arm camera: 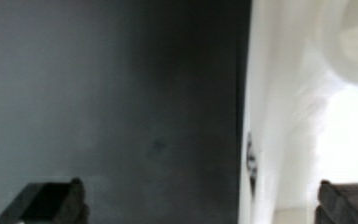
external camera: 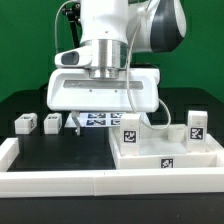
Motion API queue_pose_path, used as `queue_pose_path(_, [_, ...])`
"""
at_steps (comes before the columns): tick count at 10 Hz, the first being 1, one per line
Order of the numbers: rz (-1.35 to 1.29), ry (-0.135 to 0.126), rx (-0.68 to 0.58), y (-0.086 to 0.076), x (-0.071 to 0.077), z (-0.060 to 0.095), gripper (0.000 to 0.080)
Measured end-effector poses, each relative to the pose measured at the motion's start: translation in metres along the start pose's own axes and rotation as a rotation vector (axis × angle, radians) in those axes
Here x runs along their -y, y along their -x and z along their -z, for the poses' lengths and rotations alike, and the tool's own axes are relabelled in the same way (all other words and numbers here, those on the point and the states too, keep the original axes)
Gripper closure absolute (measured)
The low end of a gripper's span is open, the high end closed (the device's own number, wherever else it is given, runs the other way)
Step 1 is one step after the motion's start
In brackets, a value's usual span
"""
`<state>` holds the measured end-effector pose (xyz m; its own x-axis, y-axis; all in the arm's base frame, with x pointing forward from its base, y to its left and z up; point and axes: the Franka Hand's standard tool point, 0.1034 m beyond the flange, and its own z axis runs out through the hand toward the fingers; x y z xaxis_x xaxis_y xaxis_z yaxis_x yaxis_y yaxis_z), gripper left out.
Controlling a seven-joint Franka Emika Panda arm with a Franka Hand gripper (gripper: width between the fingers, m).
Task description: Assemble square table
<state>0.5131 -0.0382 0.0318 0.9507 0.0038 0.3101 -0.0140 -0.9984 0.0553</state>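
The square table slab (external camera: 165,150) is a large white piece with a raised rim, lying at the exterior view's right. Two white tagged leg blocks (external camera: 130,133) (external camera: 196,124) stand upright at its near side. Two more leg blocks (external camera: 23,123) (external camera: 52,122) sit on the black table at the exterior view's left. My gripper (external camera: 101,112) hangs over the table's far middle, beside the slab's left edge, open and empty. In the wrist view my gripper (arm camera: 201,204) has its dark fingertips (arm camera: 51,202) wide apart, with the slab's white edge (arm camera: 309,120) between them, nearer one finger.
The marker board (external camera: 97,121) lies flat under the gripper at the back. A long low white barrier wall (external camera: 60,178) runs along the front and up the left side. The black table top (arm camera: 123,110) fills the rest of the wrist view.
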Motion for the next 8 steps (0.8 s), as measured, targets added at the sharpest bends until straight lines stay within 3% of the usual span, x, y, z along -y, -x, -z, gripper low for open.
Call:
queue_pose_path(5, [-0.017, 0.013, 0.012, 0.0100, -0.0068, -0.0103, 0.0150])
queue_pose_path(8, [-0.018, 0.011, 0.011, 0.0088, -0.0039, -0.0101, 0.0566])
